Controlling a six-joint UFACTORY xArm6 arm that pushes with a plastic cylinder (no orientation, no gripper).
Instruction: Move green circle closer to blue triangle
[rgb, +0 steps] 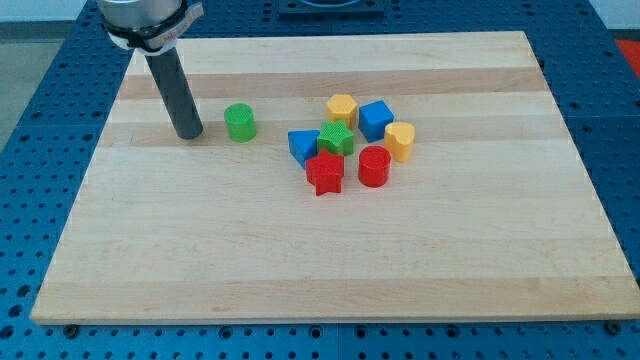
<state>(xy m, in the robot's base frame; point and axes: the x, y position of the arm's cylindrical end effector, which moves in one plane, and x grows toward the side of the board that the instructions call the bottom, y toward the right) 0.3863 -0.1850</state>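
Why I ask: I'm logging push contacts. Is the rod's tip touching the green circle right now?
Apart. The camera view shows a strip of bare board between my tip and the green circle; the tip stands on the circle's left in the view.

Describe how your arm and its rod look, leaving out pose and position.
My arm ends in a pale grey, rounded housing with a dark band at its lower rim. From it hangs a straight, smooth, dark grey cylindrical rod, uniform in thickness down to my tip. No cables, markings or labels show on it.
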